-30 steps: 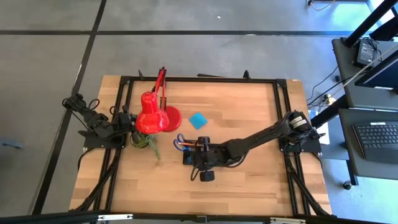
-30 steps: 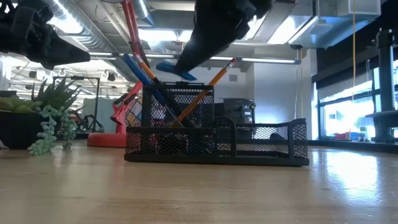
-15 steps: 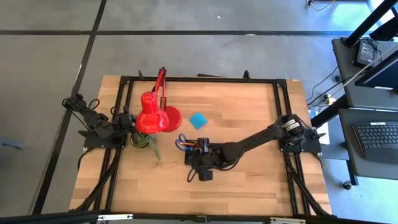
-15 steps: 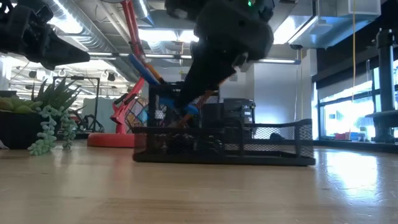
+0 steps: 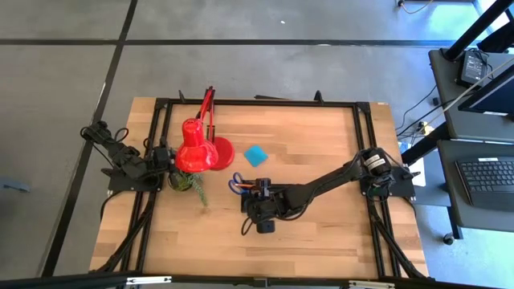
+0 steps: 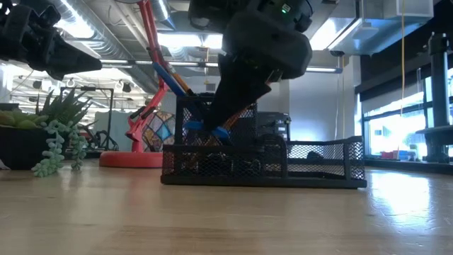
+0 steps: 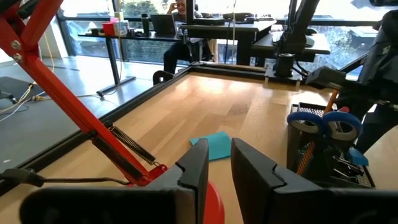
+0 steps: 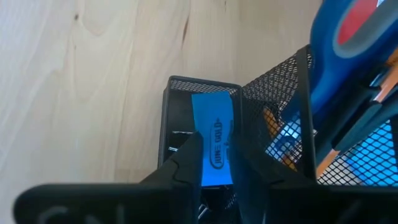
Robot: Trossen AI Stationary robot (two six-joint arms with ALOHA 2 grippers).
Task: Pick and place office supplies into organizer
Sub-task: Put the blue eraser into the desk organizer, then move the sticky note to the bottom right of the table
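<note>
The blue eraser reads "JUNE GOLD".

Wooden table: organizer, note pad, lamp, plant.

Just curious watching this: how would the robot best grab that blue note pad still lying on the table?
The note pad lies flat in open space, so I'd come straight down and pinch two opposite edges; the lamp stands close on one side.
</note>
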